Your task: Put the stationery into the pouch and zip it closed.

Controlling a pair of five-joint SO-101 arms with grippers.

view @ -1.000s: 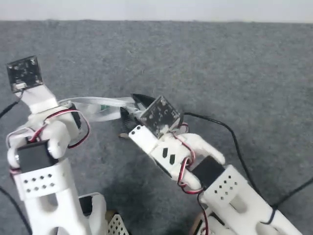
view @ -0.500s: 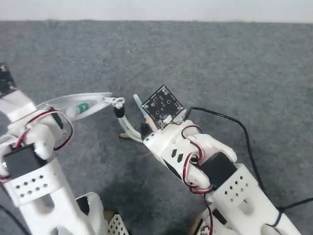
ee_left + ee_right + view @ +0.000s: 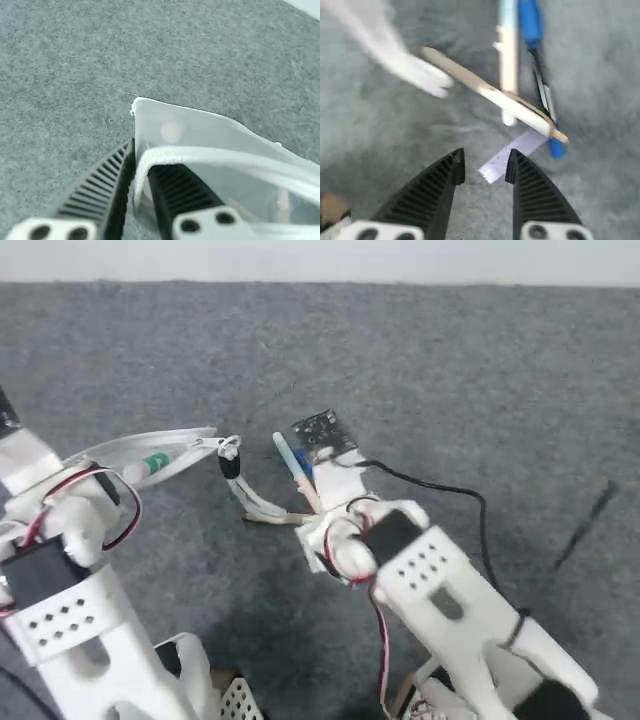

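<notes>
The clear pouch [image 3: 150, 455] with a white zipper hangs off the table in my left gripper [image 3: 140, 172], which is shut on its corner edge [image 3: 150, 130]. A green-labelled item lies inside the pouch. Beside its mouth are its white strap with a black band, a pale blue pen [image 3: 290, 462] and a beige pen [image 3: 280, 519]. My right gripper [image 3: 482, 167] hovers open just above this pile. Below it lie the beige pen [image 3: 490, 95], the pale blue pen [image 3: 508, 55], a blue pen [image 3: 532, 30] and a pale flat strip [image 3: 512, 152].
Grey carpet [image 3: 480, 370] covers the table, with free room at the back and right. A black cable [image 3: 470, 510] trails from the right arm [image 3: 420, 570]. The left arm's white body [image 3: 70, 590] stands at the front left.
The right gripper has pulled back from the pouch mouth and swung over the loose pens. The left arm has drawn the pouch to the left.
</notes>
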